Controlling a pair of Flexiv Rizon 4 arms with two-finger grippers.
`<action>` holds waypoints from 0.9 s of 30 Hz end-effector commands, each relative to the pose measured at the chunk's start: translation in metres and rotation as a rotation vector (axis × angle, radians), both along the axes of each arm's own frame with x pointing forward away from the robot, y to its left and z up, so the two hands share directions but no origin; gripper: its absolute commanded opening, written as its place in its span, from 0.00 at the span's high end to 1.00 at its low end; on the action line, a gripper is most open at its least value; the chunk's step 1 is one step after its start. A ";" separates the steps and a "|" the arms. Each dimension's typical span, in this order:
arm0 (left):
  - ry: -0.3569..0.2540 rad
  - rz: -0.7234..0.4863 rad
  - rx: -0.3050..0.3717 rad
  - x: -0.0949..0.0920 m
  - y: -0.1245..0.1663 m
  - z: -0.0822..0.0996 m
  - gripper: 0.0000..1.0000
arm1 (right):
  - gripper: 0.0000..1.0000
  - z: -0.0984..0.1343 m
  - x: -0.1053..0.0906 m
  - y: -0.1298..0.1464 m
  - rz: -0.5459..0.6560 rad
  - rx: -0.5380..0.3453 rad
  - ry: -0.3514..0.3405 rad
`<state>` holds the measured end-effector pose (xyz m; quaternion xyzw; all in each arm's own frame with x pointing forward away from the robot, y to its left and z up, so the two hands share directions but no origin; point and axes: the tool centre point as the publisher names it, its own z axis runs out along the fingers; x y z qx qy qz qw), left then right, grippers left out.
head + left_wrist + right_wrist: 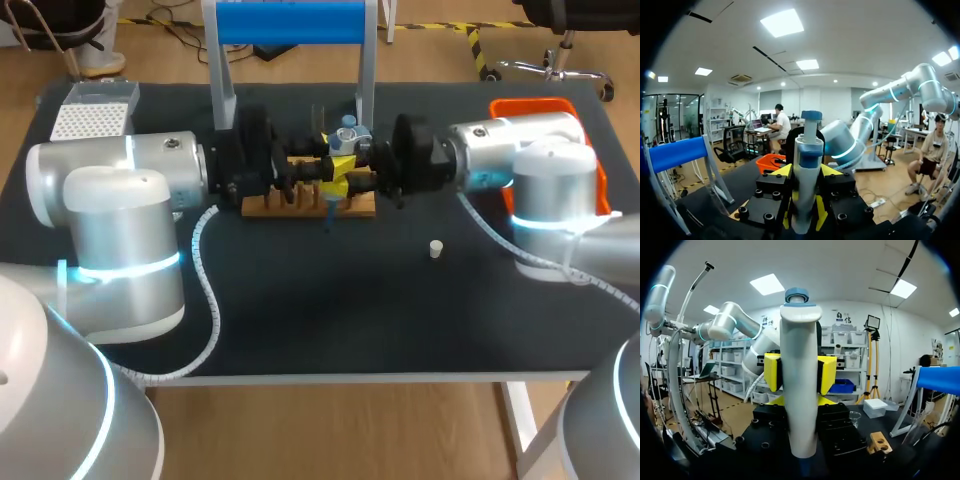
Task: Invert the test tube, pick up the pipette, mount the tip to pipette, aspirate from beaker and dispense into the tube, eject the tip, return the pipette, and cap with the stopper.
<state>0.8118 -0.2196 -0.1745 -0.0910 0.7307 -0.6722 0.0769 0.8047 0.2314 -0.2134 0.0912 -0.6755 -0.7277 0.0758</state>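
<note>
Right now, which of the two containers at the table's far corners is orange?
The bin at the far right corner; the box at far left is white.

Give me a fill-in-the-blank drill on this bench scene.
The left claw clamps the white-and-blue plastic pipette between two ___ fingertips. The small cylindrical stopper on the black table is ___. The plastic bin at the table's far right corner is ___. Missing: yellow; white; orange.
</note>
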 end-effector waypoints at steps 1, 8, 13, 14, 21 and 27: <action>0.000 0.001 0.000 -0.008 -0.002 -0.001 1.00 | 0.00 0.003 0.008 -0.001 -0.007 -0.006 -0.003; 0.000 0.001 0.000 -0.008 -0.002 -0.001 1.00 | 0.00 0.007 0.006 -0.014 -0.008 -0.012 -0.005; 0.000 0.001 0.000 -0.008 -0.002 -0.001 1.00 | 0.00 0.010 0.006 -0.031 -0.007 -0.023 0.005; 0.000 0.001 0.000 -0.008 -0.002 -0.001 1.00 | 0.00 0.011 0.005 -0.035 -0.005 -0.027 0.005; 0.000 0.001 0.000 -0.008 -0.002 -0.001 1.00 | 0.00 0.013 0.001 -0.065 -0.024 -0.054 0.014; 0.000 0.001 0.000 -0.008 -0.002 -0.001 1.00 | 0.00 0.013 0.010 -0.096 -0.085 -0.088 0.013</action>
